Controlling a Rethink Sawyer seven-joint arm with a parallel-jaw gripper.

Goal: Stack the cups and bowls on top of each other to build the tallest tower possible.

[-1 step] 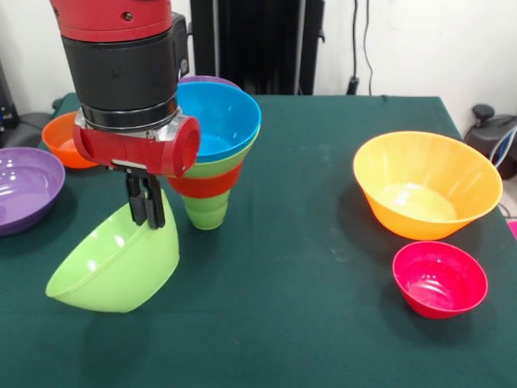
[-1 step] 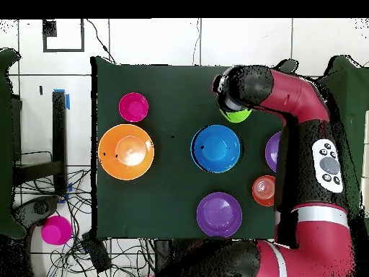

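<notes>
My gripper [image 1: 146,212] is shut on the right rim of a lime-green bowl [image 1: 113,267], which tilts at the table's front left. Whether its underside touches the cloth I cannot tell. Just right of it stands the tower [image 1: 212,166]: a light-green cup [image 1: 206,212] at the base, then orange-red, green and blue bowls [image 1: 216,121] flaring upward. From overhead the blue bowl [image 2: 215,148] sits mid-table, and the held lime-green bowl [image 2: 236,115] peeks out from under the arm's head.
A large orange bowl [image 1: 424,182] and a small pink-red bowl [image 1: 440,279] stand at the right. At the left are a purple bowl [image 1: 24,187] and a small orange-red bowl [image 1: 63,139]. Another purple bowl [image 1: 208,81] sits behind the tower.
</notes>
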